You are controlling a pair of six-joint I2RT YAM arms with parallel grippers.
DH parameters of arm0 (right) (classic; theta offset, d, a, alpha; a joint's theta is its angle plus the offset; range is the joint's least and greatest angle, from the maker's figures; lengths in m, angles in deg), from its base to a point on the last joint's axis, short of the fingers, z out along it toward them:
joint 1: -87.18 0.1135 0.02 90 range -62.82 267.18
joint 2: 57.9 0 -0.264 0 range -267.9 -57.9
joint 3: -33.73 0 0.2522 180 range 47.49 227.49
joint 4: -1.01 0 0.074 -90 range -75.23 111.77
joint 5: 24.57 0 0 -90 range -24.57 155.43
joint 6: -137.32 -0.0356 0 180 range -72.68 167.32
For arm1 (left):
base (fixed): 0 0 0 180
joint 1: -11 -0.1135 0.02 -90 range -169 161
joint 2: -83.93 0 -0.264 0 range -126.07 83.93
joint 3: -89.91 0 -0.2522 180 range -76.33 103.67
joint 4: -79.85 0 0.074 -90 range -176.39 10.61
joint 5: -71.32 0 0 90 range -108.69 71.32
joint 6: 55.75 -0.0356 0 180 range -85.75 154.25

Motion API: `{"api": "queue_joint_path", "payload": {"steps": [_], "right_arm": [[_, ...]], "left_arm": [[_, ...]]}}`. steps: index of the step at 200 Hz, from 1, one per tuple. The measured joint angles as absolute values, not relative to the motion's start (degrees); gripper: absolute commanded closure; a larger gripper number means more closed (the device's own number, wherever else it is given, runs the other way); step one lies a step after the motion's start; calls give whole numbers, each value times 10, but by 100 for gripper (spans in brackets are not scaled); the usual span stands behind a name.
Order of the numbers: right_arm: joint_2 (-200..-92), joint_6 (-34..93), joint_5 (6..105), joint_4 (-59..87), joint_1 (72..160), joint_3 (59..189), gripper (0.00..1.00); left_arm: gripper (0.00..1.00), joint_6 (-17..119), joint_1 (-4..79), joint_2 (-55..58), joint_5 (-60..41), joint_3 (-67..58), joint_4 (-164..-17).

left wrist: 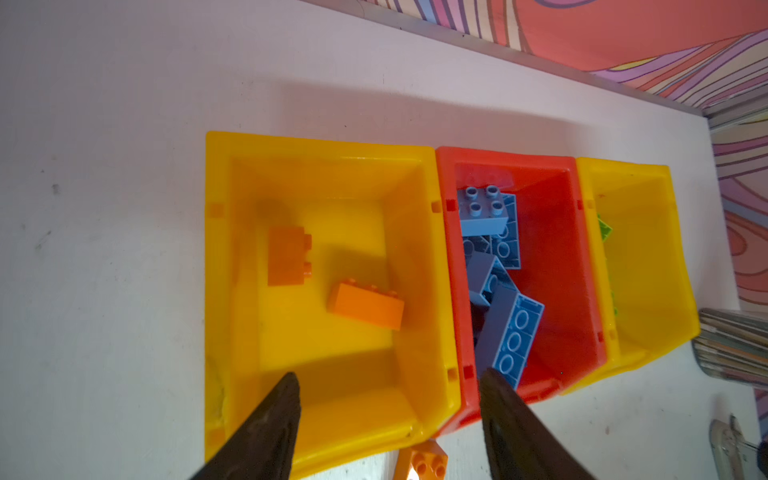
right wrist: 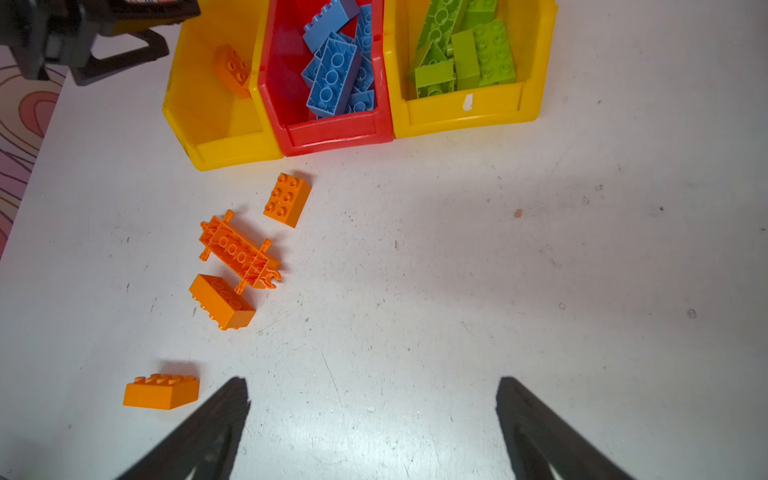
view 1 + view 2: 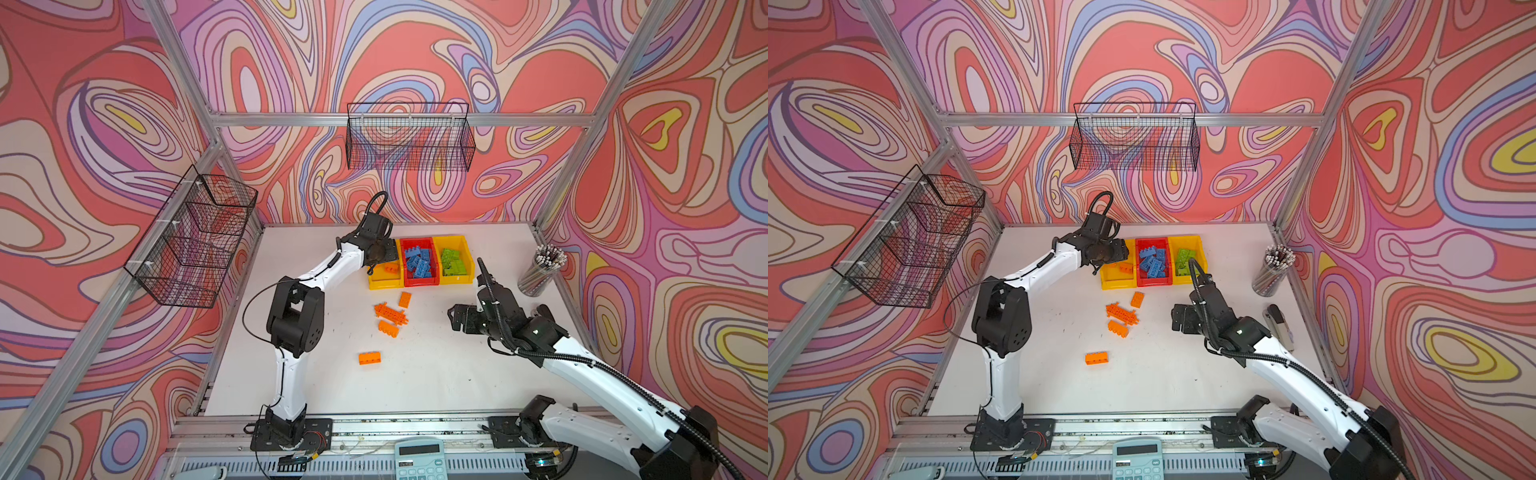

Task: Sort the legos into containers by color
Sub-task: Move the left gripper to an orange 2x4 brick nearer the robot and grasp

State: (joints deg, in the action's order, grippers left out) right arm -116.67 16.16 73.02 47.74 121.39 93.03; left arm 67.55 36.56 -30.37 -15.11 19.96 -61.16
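Drop-off at left yellow bin [image 1: 216, 291], by the look of it: left fingers [image 1: 270, 419] spread above it, nothing between them, two orange bricks [image 1: 365, 305] lying loose on its floor. To finish well: lift straight up clear of the rim before swinging away, and avoid clipping red bin [image 2: 332, 137] just beside. Then down to desk [image 2: 457, 291] for another orange piece; probably easiest to take brick [image 2: 286, 199] nearest the bins, pinched across its short width. Jagged assembly [image 2: 239, 253] likely awkward: better gripped across the narrow body, not the prongs. Another brick [image 2: 222, 301] just beside it, lone brick [image 2: 162, 390] nearer right fingers [image 2: 216, 419], those spread wide, empty, over bare desk, well apart from the bins. Three bins touching in a row: left yellow with only the two orange; red in the middle heaped with blue bricks [image 2: 332, 79]; right yellow bin [image 2: 465, 116] heaped with green bricks [image 2: 461, 54]. Four orange pieces left on desk, none blue or green there
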Motion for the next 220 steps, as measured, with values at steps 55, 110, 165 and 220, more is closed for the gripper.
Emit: {"api": "queue_joint_path", "payload": {"steps": [55,110,165,220], "right_arm": [[-1198,163,713,460,1214,945,2],[-1207,161,699,446,1216,945,2],[-1203,154,695,440,1229,945,2],[-1161,145,695,444,1240,937,2]], "left_arm": [[22,709,375,-78,-149,-69,-652],[17,739,473,53,-189,-266,-619],[15,806,596,98,-243,-332,-594],[15,858,620,87,-268,-385,-594]]}}
